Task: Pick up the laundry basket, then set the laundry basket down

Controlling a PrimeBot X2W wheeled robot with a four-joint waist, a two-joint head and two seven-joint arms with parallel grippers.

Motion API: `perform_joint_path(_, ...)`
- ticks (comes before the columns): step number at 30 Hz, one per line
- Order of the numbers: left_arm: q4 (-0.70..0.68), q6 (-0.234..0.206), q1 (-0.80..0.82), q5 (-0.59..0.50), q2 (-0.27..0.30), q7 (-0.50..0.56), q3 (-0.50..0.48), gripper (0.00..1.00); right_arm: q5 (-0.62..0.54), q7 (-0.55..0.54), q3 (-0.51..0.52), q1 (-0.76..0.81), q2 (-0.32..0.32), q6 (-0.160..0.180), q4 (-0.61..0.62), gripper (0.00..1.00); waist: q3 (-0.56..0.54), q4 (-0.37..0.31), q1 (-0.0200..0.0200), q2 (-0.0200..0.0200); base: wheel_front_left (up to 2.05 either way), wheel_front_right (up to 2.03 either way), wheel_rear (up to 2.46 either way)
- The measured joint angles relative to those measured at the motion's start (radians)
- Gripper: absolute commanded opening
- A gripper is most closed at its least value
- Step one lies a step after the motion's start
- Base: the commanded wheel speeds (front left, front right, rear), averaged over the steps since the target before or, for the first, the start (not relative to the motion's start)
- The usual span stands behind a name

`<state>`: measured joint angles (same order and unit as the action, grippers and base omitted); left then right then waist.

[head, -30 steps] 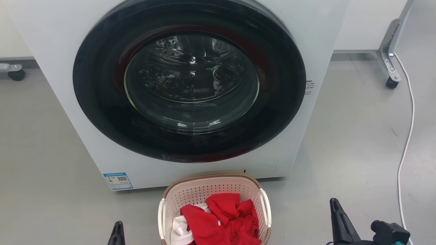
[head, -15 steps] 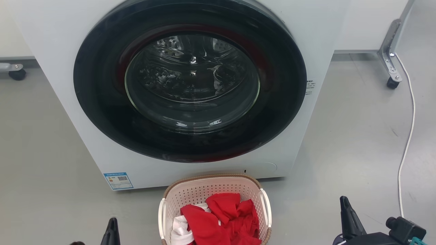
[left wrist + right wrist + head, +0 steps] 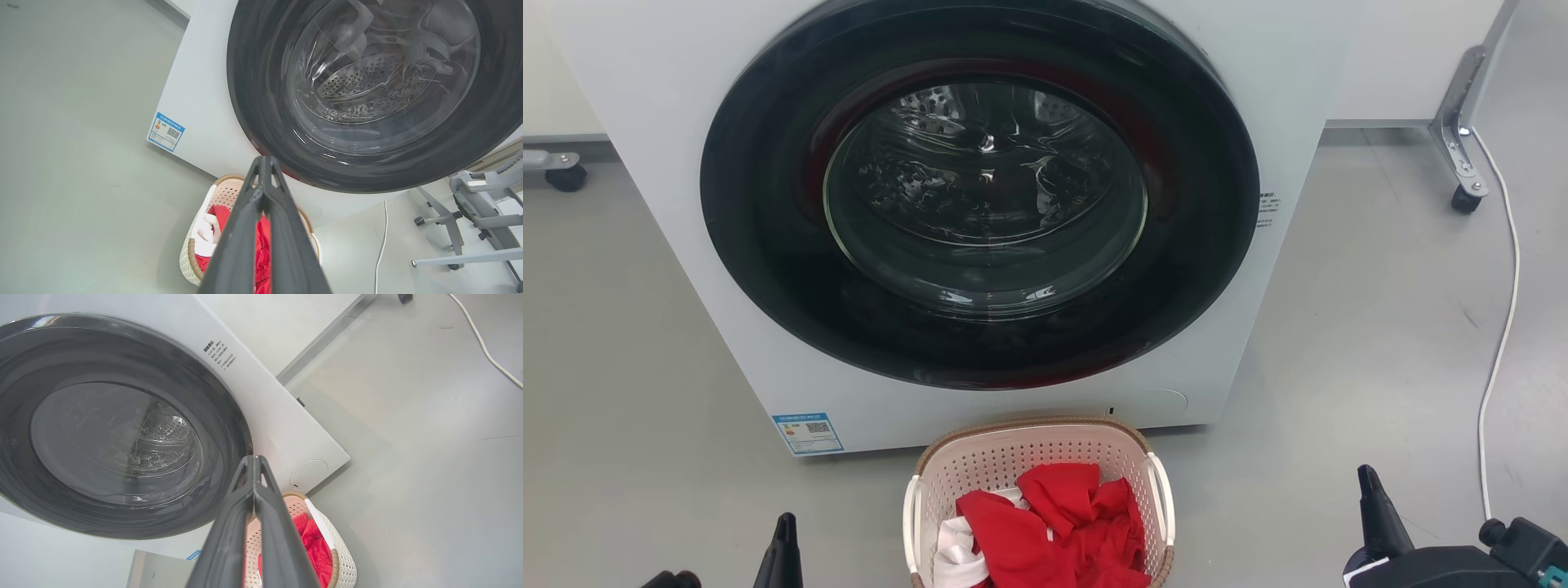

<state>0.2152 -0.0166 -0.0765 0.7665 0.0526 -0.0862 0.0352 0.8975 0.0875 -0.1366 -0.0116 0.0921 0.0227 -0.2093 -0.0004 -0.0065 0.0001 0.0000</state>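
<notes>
Washer [image 3: 980,196] stands just behind laundry basket [image 3: 1005,461], with left fingers [image 3: 245,228] and right fingers [image 3: 233,531] closed.

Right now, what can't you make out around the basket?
- Near end of laundry basket: head view, cut off by the bottom edge.
- Basket floor: head view, covered by red clothes.
- Basket middle: left wrist view, behind left claw.
- Text on blue label: head view, too small.

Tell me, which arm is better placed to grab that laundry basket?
Probably left: the left gripper sits nearer the laundry basket than the right gripper. Both are shut, neither touching it.
</notes>
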Motion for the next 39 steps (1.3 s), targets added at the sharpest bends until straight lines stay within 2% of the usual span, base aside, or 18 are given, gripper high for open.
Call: perform_joint_path(39,0.059,0.097,0.108,0.593,-0.007,0.144,-0.090,0.00,0.500,-0.142,0.192,-0.050,-0.034,-0.101,-0.064,0.00,0.002,0.005,0.0000,0.0000,0.00,0.00,0.00)
